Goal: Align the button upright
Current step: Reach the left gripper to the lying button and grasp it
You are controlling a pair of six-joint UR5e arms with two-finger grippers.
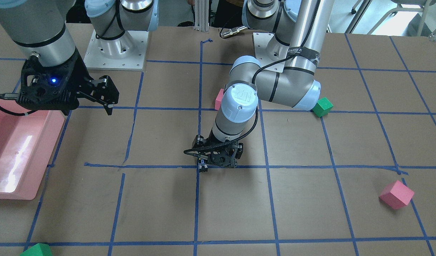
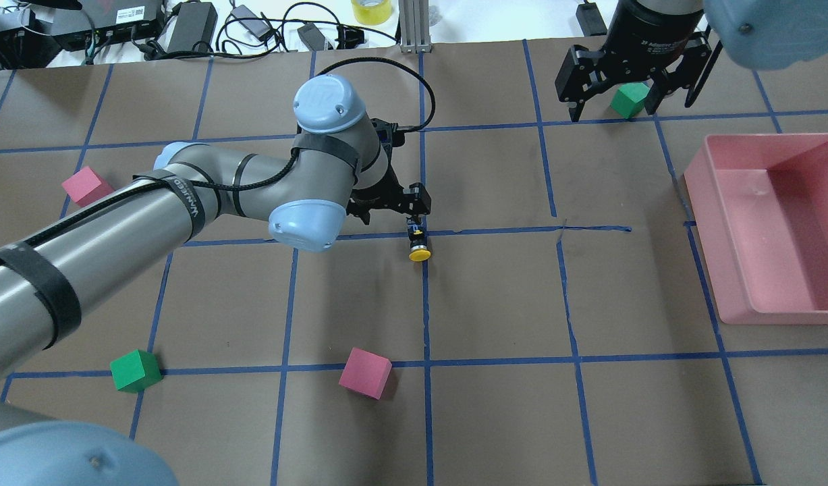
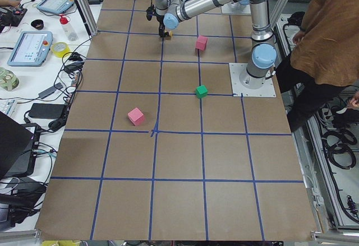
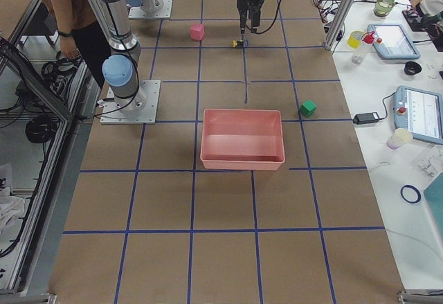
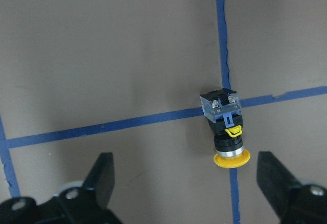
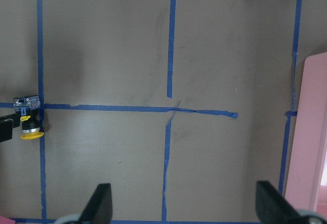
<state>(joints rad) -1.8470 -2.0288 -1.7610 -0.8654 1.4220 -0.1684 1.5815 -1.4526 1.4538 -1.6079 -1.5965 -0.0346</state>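
Button (image 5: 227, 127) is lying on its side on the tape cross, right of centre in the wrist frame. Left gripper (image 5: 186, 165) is hovering, fingers wide, holding nothing. I'd centre first, then pinch the blocky body and tip the cap up. Right gripper (image 6: 185, 203) is also wide and empty. Counting: one button, two pink cubes (image 2: 365, 372), two green cubes (image 2: 135, 370), one pink tray (image 2: 785, 316).

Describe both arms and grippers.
Silver-grey tubes with pale blue joint caps. The left arm carries a strapped black cable and a UR logo on one cap. The left gripper and right gripper are black; the right one shows a blue light.
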